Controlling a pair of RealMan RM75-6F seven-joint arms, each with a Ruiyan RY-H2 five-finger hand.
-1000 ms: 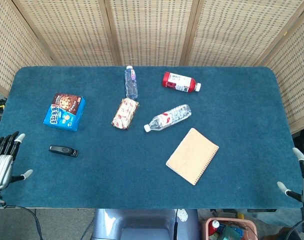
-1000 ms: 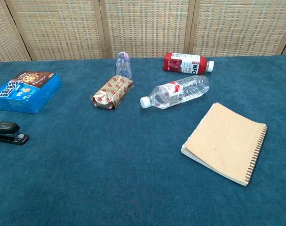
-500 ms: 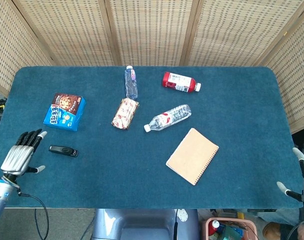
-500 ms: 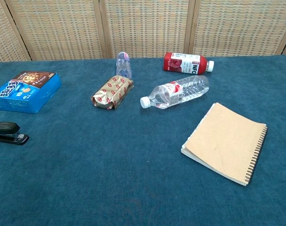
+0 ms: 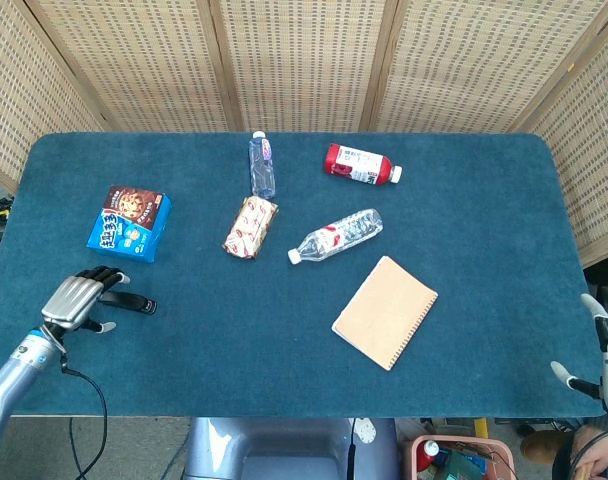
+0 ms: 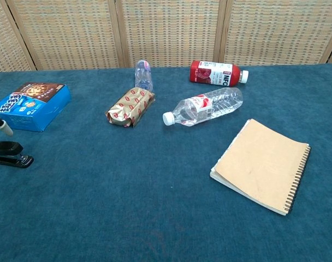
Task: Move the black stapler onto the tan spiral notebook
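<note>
The left hand (image 5: 76,300) had moved in from the table's (image 5: 464,230) edge to the black stapler's (image 5: 134,302) left end.
Whether its fingers gripped the stapler could not be told; the right hand (image 5: 599,352) hung open off the near right corner. The tan spiral notebook (image 5: 385,311) lay well apart, bare.

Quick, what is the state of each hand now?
Left hand: fingers over the black stapler, grip cannot be told.
Right hand: open, holding nothing.
</note>
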